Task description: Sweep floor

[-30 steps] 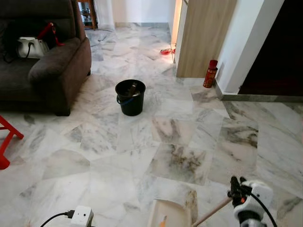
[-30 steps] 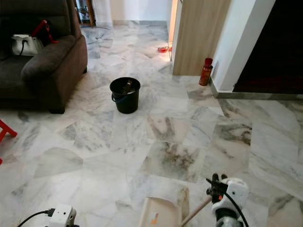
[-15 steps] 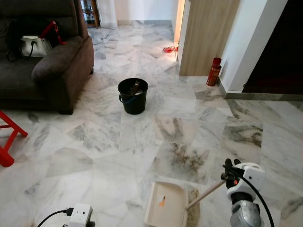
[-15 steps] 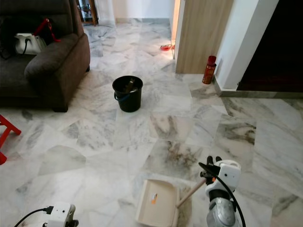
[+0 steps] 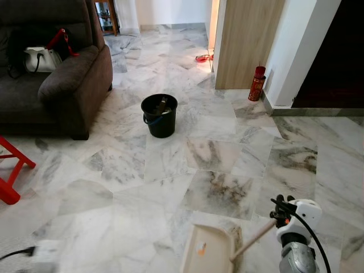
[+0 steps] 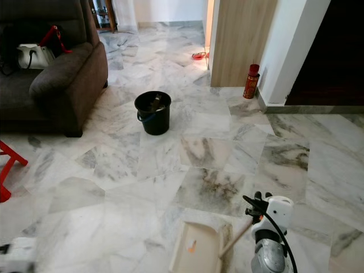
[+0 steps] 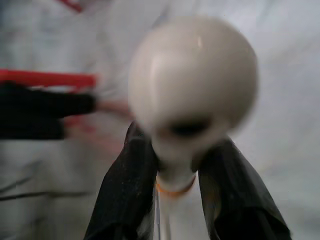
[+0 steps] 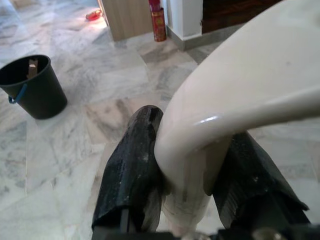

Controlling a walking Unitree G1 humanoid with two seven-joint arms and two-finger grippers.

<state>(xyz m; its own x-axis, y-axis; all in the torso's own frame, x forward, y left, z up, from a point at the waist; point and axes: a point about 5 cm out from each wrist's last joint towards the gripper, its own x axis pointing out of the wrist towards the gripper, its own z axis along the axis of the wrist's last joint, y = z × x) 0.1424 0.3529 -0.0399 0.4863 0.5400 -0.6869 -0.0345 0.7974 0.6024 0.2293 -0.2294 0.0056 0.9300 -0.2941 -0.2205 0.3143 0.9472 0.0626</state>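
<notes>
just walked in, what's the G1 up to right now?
It's sweeping a marble floor. The right gripper is shut on the cream handle of a dustpan set on the floor just ahead of it. The left gripper is shut on a pale rounded handle end, likely the broom. A black bucket stands further ahead, beside the sofa.

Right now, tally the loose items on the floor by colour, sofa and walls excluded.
Black: 1, the bucket
Red: 3, the spray can by the wall, the stool frame beside the sofa, a small object far down the hall
Cream: 1, the dustpan, its handle held in the right hand
Total: 5
</notes>
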